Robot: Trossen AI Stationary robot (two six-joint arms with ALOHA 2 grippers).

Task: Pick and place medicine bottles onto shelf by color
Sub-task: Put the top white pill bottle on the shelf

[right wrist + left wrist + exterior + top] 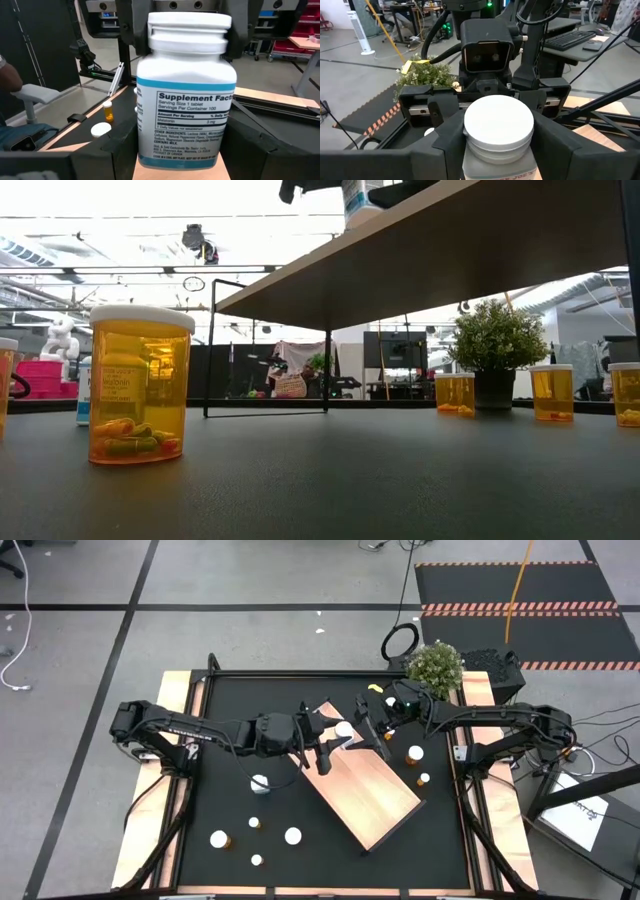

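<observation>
Medicine bottles lie scattered on the black tabletop around the tilted shelf. One white bottle, labelled "Supplement Facts", stands over the shelf's upper end, grasped by both claws: left claw at its cap, right claw around its body. An amber bottle holds coloured capsules. A potted plant sits at the tabletop's far edge.

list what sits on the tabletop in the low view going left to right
big amber bottle → frame → small amber bottle → plant → amber bottle → amber bottle at the right edge
</observation>
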